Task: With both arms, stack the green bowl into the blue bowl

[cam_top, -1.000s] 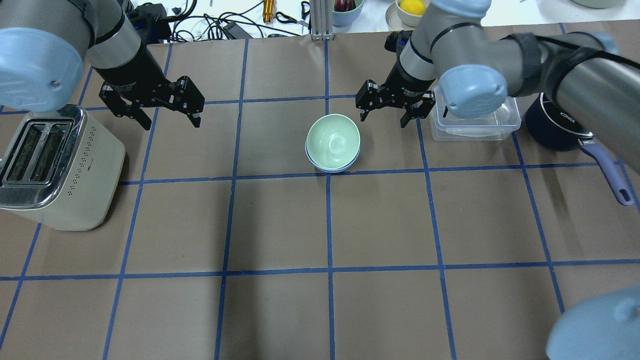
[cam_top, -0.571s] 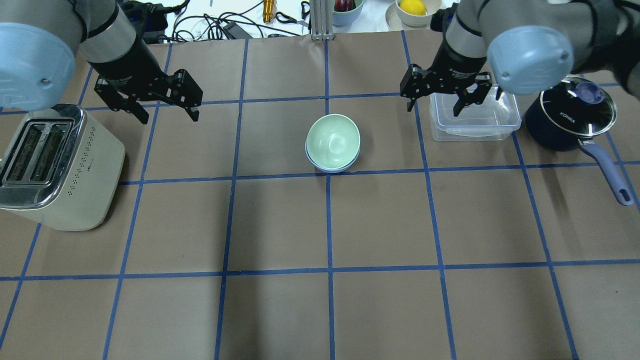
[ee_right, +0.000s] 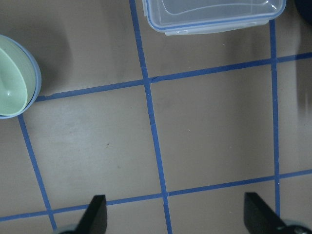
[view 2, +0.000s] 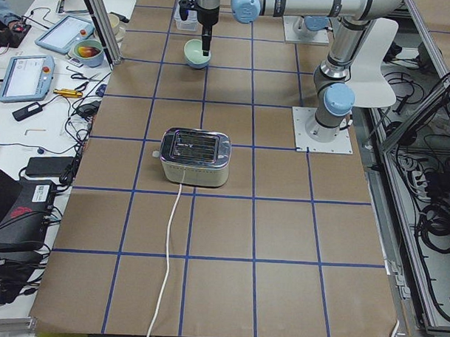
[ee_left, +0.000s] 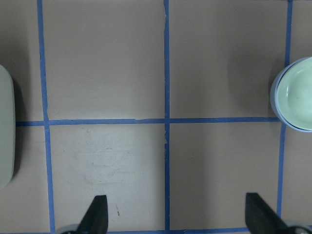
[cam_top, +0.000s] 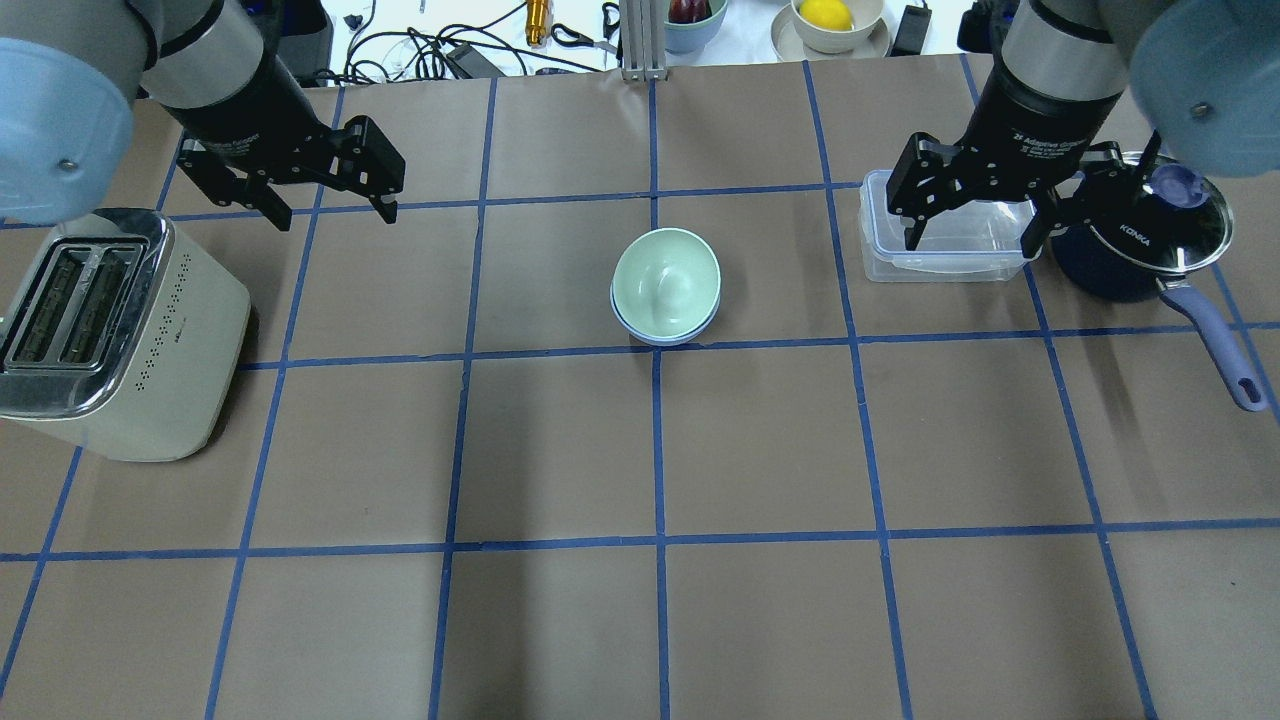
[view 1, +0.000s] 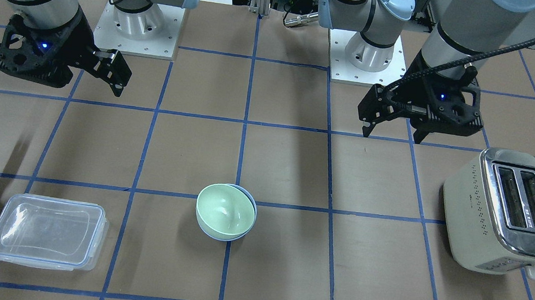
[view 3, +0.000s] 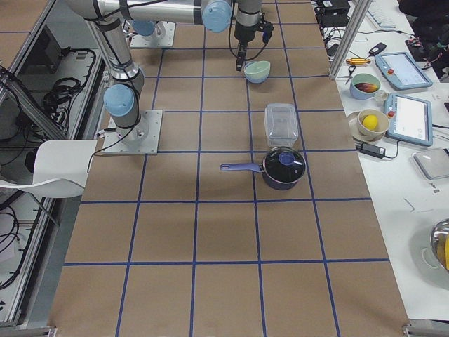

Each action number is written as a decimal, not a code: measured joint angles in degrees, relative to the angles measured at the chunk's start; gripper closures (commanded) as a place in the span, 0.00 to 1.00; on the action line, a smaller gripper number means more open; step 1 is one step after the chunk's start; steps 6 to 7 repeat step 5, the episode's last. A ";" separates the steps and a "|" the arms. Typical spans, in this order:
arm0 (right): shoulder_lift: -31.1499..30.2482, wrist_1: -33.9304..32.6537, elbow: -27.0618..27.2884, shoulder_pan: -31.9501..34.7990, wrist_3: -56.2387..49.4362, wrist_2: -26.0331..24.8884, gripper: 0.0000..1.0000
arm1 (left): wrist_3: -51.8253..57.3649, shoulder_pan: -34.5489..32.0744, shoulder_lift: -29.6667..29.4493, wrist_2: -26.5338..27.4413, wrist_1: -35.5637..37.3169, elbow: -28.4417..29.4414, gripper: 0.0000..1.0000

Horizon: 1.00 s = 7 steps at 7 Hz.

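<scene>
The green bowl [cam_top: 665,280] sits nested inside the blue bowl [cam_top: 660,338], upright at the middle of the table; only the blue rim shows around it. The stack also shows in the front view, green bowl [view 1: 224,210] in blue bowl [view 1: 224,237]. My left gripper [cam_top: 335,215] is open and empty, raised well to the left of the bowls. My right gripper [cam_top: 970,245] is open and empty, raised well to their right. The left wrist view shows the green bowl [ee_left: 297,95] at its right edge; the right wrist view shows it [ee_right: 9,83] at its left edge.
A cream toaster [cam_top: 110,330] stands at the left, near my left gripper. A clear lidded container [cam_top: 950,255] and a dark saucepan [cam_top: 1130,250] with a glass lid and long handle sit at the right, by my right gripper. Cables and dishes [cam_top: 830,20] lie beyond the far edge.
My right gripper has moved right, away from the bowls, to high above the bare table on my side of the clear container. My left gripper has risen slightly. The stacked bowls have not moved.
</scene>
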 measured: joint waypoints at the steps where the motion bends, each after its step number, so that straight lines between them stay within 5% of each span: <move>1: -0.55 1.17 -0.15 0.03 0.00 -0.02 0.00 | -0.03 -0.06 0.23 0.11 -0.13 -0.26 0.00; 7: -0.84 2.25 -0.25 0.03 0.02 -1.02 0.00 | -0.04 -0.14 0.50 0.01 -0.19 -0.65 0.00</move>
